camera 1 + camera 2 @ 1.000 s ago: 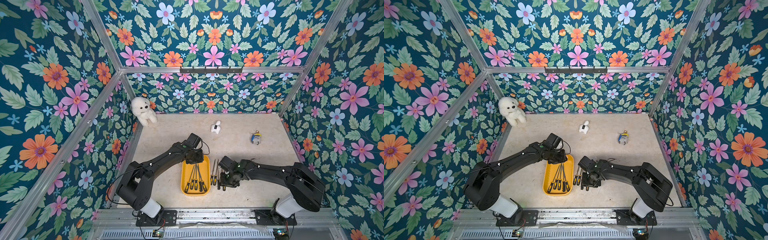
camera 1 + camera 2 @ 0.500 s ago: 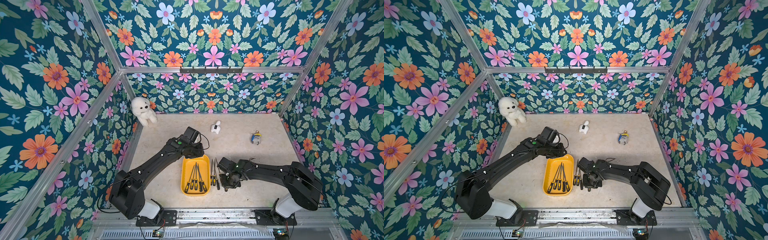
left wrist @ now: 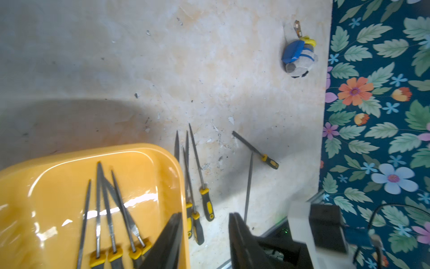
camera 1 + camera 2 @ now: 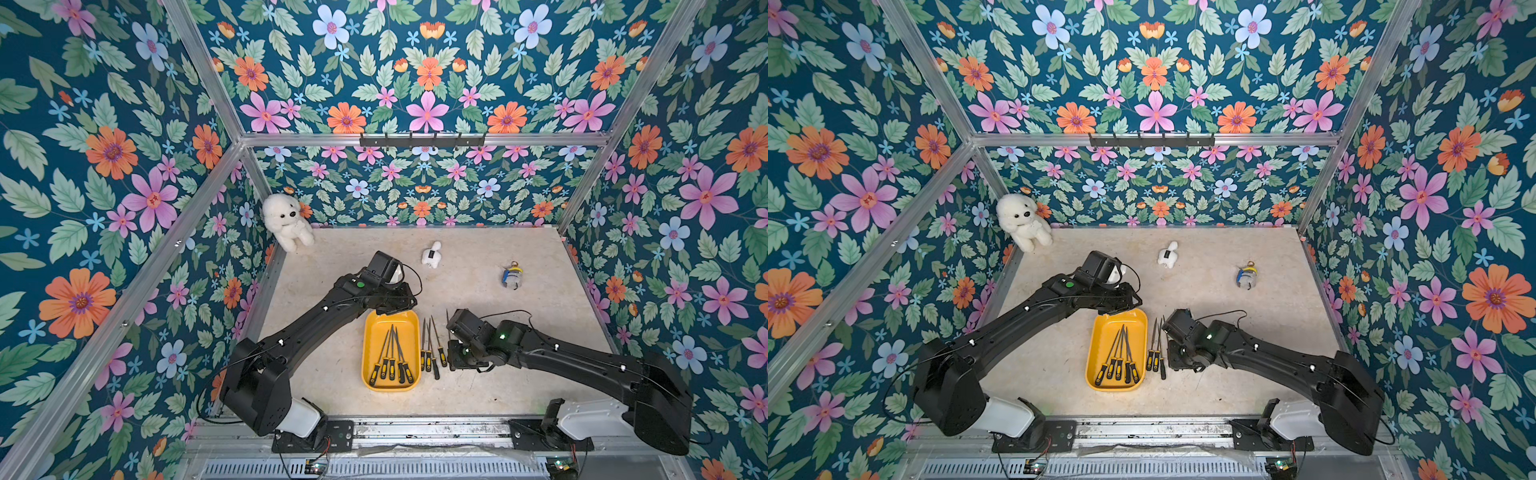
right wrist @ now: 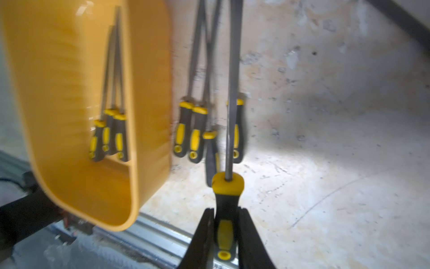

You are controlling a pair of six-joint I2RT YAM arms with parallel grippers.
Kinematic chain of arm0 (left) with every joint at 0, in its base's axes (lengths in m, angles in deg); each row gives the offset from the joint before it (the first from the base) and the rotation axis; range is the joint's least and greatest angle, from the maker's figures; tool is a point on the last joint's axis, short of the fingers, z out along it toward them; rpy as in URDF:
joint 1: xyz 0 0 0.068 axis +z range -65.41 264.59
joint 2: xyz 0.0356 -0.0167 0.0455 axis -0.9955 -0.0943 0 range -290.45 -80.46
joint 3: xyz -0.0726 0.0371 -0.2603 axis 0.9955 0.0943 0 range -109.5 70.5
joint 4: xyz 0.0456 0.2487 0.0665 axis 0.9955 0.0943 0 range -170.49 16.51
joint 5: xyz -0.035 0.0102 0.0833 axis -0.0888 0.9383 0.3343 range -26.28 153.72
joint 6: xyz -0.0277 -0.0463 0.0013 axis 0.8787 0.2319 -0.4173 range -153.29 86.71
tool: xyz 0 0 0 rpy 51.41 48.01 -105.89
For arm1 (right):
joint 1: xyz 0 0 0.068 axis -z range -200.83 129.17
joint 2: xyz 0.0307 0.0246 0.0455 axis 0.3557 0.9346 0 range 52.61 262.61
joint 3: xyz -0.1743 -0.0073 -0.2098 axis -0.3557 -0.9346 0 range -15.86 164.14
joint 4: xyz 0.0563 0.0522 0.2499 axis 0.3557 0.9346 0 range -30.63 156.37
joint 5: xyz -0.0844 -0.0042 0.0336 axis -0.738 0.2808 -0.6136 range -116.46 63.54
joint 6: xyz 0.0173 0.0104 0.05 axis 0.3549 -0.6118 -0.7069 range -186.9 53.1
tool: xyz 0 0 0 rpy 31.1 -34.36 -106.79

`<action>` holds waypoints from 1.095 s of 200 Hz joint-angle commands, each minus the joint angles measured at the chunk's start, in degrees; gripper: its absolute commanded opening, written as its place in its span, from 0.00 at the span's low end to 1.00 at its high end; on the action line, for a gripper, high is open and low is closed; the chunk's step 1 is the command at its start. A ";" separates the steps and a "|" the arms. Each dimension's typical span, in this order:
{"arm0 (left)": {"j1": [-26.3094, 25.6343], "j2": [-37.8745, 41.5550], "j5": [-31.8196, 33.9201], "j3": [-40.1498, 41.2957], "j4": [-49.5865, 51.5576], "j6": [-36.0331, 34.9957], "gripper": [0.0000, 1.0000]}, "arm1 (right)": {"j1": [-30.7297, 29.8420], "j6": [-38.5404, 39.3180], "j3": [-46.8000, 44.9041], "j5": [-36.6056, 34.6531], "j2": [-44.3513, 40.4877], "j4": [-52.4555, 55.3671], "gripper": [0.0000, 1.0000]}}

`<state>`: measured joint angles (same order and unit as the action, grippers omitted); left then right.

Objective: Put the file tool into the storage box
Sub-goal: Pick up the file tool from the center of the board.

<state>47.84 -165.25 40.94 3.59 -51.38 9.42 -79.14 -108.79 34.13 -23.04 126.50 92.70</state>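
While several stored files (image 4: 392, 353) already lie inside the yellow box (image 4: 370, 332), handles toward the robot, the job looks only partly done. A short row of loose files (image 4: 430, 349) lies on the counter (image 4: 478, 291) just beside the box, between it and the right arm. They overlap, so their count is hard to read. The left wrist view shows a stray file (image 3: 256, 148) lying apart from that row.

The right gripper (image 5: 224, 214) is clamped on the black-and-yellow handle of one more file, the held file (image 5: 229, 93). Its shaft points away over the loose ones, and it seems raised off the counter, beside the box and not yet over it. The left gripper (image 3: 205, 215) hovers above the far end of the box, jaws apart with nothing between them.

By my reading, the held file has yet to be carried across and released into the box, then the loose ones after it.
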 commanded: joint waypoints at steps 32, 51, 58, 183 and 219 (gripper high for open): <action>-2.11 -2.47 -6.43 1.43 -11.16 7.55 0.44 | -2.14 1.81 -0.25 -0.08 -2.40 -8.88 0.09; -2.92 -3.72 -5.51 1.56 -10.16 7.71 0.43 | -2.28 1.78 -0.03 0.68 -1.57 -9.53 0.08; -3.05 -3.95 -5.42 1.91 -10.43 7.94 0.43 | -2.40 1.81 0.09 0.86 -1.23 -9.59 0.08; -3.81 -5.26 -4.01 0.67 -10.07 8.71 0.41 | -2.58 2.33 0.37 3.21 1.80 -10.36 0.07; -3.77 -5.79 -3.96 0.03 -9.24 8.21 0.34 | -2.60 2.38 0.69 3.26 1.94 -10.60 0.07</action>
<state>43.99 -170.58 36.87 4.02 -61.09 17.80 -81.69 -107.28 34.55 -20.22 128.29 83.65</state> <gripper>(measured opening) 0.394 0.208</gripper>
